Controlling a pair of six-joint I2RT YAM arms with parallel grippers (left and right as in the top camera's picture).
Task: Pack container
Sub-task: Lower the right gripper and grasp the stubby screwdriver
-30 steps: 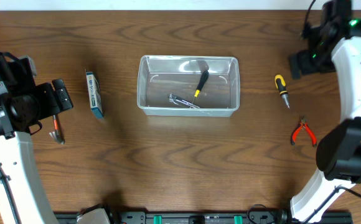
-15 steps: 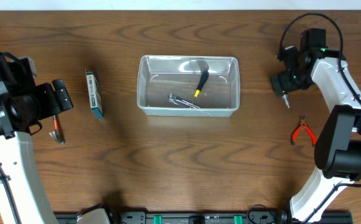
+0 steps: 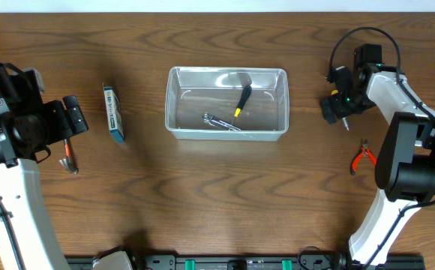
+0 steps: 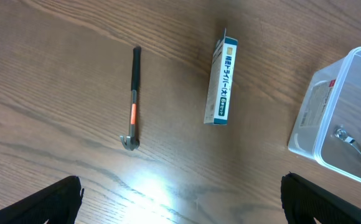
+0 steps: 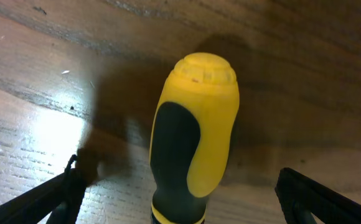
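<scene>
The clear plastic container (image 3: 226,70) is found upright at the middle of the wooden table (image 3: 225,202). A black-and-yellow screwdriver (image 3: 243,100) and a small metal wrench (image 3: 219,121) are seen lying inside it. The right gripper (image 5: 180,180) is positioned low over a second screwdriver (image 5: 193,137), its handle yellow and black, right of the container. Its fingers (image 5: 50,199) are spread on either side of the handle, and no contact is seen. Red-handled pliers (image 3: 364,157) are noted nearby. The left gripper (image 4: 180,186) is held wide apart above the table, gripping nothing. A blue-and-white box (image 4: 221,81) and a slim black tool (image 4: 132,99) with an orange band are located left of the container.
</scene>
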